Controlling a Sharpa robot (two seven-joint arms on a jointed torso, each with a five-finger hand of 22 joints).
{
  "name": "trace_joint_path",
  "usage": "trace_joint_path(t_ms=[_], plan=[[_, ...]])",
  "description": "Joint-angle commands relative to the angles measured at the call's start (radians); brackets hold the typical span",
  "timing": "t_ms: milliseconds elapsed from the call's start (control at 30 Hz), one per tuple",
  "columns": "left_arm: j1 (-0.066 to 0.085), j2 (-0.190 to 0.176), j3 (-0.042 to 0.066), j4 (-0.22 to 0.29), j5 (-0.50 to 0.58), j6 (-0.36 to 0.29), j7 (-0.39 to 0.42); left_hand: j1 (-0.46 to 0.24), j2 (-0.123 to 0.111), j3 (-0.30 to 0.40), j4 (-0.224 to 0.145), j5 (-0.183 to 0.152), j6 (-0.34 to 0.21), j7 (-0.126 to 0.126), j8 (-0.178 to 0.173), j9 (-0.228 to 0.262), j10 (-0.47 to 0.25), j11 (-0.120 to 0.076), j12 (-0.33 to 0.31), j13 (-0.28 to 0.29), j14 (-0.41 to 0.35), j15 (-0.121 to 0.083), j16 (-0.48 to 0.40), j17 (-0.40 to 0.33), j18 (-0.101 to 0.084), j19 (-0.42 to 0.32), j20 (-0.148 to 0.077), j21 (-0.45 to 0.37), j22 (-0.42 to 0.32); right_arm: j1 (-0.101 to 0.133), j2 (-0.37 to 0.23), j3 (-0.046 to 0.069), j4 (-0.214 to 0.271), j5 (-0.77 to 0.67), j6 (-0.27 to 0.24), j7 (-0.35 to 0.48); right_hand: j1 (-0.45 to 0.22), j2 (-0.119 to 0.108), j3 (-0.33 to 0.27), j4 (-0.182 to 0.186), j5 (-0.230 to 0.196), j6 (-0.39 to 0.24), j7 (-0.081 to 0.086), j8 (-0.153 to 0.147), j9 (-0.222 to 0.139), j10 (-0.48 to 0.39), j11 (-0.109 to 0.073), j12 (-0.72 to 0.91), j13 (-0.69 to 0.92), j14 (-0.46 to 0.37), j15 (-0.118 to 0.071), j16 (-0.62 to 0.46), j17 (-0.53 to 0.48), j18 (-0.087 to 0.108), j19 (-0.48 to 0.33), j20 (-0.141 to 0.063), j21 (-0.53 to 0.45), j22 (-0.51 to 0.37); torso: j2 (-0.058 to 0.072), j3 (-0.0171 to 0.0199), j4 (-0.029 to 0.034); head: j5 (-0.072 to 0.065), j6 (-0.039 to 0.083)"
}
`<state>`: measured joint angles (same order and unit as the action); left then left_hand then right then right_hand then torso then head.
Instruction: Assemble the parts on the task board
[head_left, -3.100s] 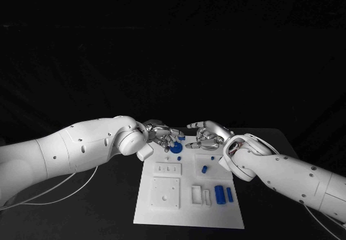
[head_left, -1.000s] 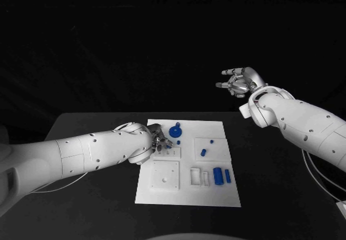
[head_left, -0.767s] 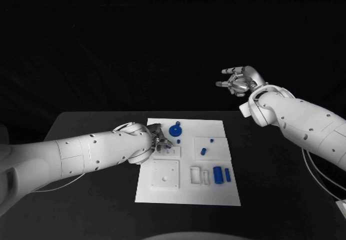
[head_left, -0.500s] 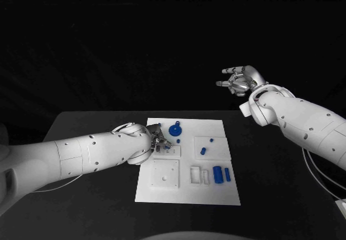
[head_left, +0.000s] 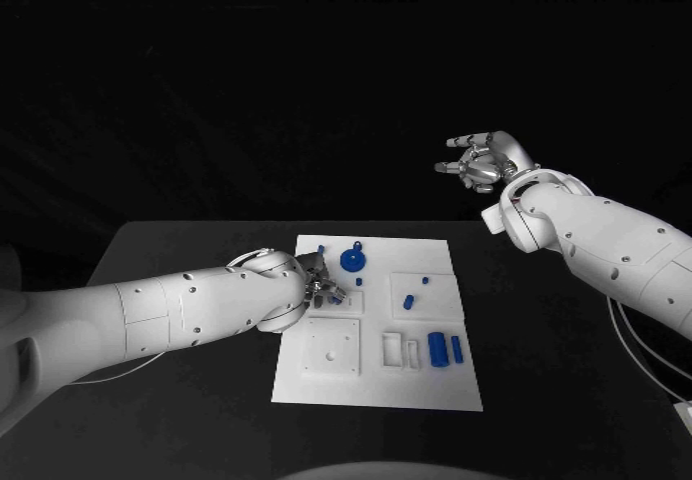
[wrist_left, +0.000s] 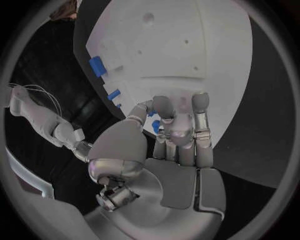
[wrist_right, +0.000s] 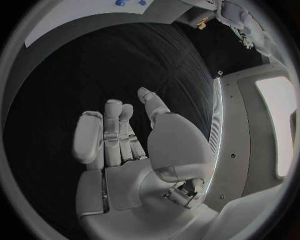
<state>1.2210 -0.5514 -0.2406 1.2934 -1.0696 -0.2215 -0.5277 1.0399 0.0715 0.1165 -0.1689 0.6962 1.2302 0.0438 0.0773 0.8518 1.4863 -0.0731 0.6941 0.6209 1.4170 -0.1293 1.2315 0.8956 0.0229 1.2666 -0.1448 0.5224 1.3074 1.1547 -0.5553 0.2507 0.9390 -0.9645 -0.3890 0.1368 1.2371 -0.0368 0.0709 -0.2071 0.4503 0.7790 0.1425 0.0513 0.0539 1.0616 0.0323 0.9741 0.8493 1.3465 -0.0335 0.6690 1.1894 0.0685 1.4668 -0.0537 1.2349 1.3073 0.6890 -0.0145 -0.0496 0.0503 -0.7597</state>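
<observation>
Table: black table (head_left: 188, 400) stood under a dark backdrop, with the white task board (head_left: 378, 395) lying flat at its middle.
Left arm: came in low over the table, its wrist above the board's left edge.
Left hand (head_left: 320, 284): hung just over the board's left side; in the left wrist view (wrist_left: 178, 132) the fingers (wrist_left: 200, 112) lay close together, bent slightly toward the board, with the thumb alongside. Whether anything was pinched at the fingertips could not be told.
Round blue part (head_left: 351, 263): sat on the board just beyond the left hand's fingertips, a small blue peg (head_left: 356, 245) a little farther out from it.
Small blue part (head_left: 339, 296): lay right beside the left hand, close under its fingers.
Pair of small blue parts (head_left: 408, 300): rested on the board to the right of the left hand, apart from it.
Two blue cylinders (head_left: 444, 350): stood side by side nearer the robot than the left hand, beside white slotted blocks (head_left: 397, 351).
Right hand (head_left: 483, 161): was raised high, well apart from the board and the left hand, empty; the right wrist view (wrist_right: 128, 145) showed palm bare and fingers (wrist_right: 112, 127) partly curled and close together.
</observation>
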Motion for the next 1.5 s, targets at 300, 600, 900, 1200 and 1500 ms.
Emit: trace_joint_path(t_ms=[300, 600, 900, 1200, 1500], plan=[[-0.007, 0.005, 0.0, -0.008, -0.006, 0.022, 0.001, 0.001, 0.011, 0.111, -0.102, -0.001, 0.085, -0.077, 0.005, -0.002, 0.024, -0.019, 0.001, -0.005, -0.006, 0.002, -0.008, -0.009, -0.004, -0.008, 0.002, 0.003, 0.02, 0.0, 0.001, 0.001, -0.002, -0.014, 0.016, 0.0, -0.003, 0.004, 0.006, -0.003, 0.0, 0.006, 0.0, 0.003, 0.001, -0.009, 0.001, 0.004, -0.002, -0.008, 0.002, -0.001, -0.001, 0.005, 0.045, 0.002, -0.006, 0.169, 0.0, 0.0004, 0.0001, -0.002, -0.004], [-0.011, 0.003, 0.0, -0.011, -0.004, 0.025, 0.0, 0.002, 0.011, 0.11, -0.103, -0.002, 0.085, -0.077, 0.004, -0.004, 0.024, -0.019, 0.0, -0.006, -0.007, 0.002, -0.01, -0.013, -0.003, -0.008, 0.002, 0.002, 0.02, 0.0, 0.001, 0.001, -0.001, -0.014, 0.016, -0.001, -0.007, 0.006, 0.008, -0.007, 0.0, 0.015, -0.001, 0.003, 0.001, -0.009, 0.0, 0.005, -0.002, -0.007, 0.002, 0.0, -0.001, 0.005, 0.046, 0.001, -0.005, 0.169, 0.0, 0.0004, 0.0, 0.0, -0.006], [-0.016, 0.007, 0.0, -0.016, -0.009, 0.038, -0.001, 0.004, 0.011, 0.11, -0.102, -0.003, 0.085, -0.077, 0.004, -0.006, 0.024, -0.019, -0.001, -0.007, -0.007, 0.002, -0.012, -0.016, -0.003, -0.008, 0.002, 0.002, 0.019, 0.0, 0.001, 0.001, -0.001, -0.015, 0.017, -0.001, -0.007, 0.006, 0.008, -0.007, 0.0, 0.015, -0.001, 0.003, 0.001, -0.009, 0.0, 0.005, -0.002, -0.007, 0.002, 0.0, -0.001, 0.005, 0.046, 0.001, -0.005, 0.169, 0.0, -0.0001, -0.0008, 0.0, -0.009], [-0.017, 0.009, 0.0, -0.019, -0.021, 0.048, -0.003, 0.007, 0.011, 0.109, -0.102, -0.006, 0.085, -0.076, 0.003, -0.009, 0.024, -0.019, -0.002, -0.008, -0.007, 0.002, -0.012, -0.018, -0.004, -0.008, 0.002, 0.002, 0.02, 0.0, 0.002, 0.001, -0.001, -0.015, 0.018, -0.001, -0.009, 0.006, 0.008, -0.008, 0.002, 0.017, -0.001, 0.003, 0.002, -0.009, 0.0, 0.005, -0.002, -0.007, 0.001, 0.001, -0.001, 0.005, 0.046, 0.001, -0.005, 0.169, 0.0, 0.0001, -0.0006, 0.0, -0.011], [-0.017, 0.018, 0.0, -0.024, -0.028, 0.065, -0.003, 0.006, 0.01, 0.103, -0.097, -0.016, 0.093, -0.079, 0.007, -0.01, 0.025, -0.019, 0.001, -0.008, -0.005, 0.003, -0.009, -0.015, -0.005, -0.008, 0.003, 0.002, 0.02, 0.0, 0.003, 0.001, -0.001, -0.015, 0.021, -0.002, -0.01, 0.005, 0.011, -0.011, 0.017, 0.018, -0.001, 0.003, 0.002, -0.009, 0.0, 0.004, -0.003, -0.008, 0.001, -0.001, -0.002, 0.005, 0.045, 0.001, -0.006, 0.169, 0.0, 0.0003, -0.0012, 0.001, -0.011]])
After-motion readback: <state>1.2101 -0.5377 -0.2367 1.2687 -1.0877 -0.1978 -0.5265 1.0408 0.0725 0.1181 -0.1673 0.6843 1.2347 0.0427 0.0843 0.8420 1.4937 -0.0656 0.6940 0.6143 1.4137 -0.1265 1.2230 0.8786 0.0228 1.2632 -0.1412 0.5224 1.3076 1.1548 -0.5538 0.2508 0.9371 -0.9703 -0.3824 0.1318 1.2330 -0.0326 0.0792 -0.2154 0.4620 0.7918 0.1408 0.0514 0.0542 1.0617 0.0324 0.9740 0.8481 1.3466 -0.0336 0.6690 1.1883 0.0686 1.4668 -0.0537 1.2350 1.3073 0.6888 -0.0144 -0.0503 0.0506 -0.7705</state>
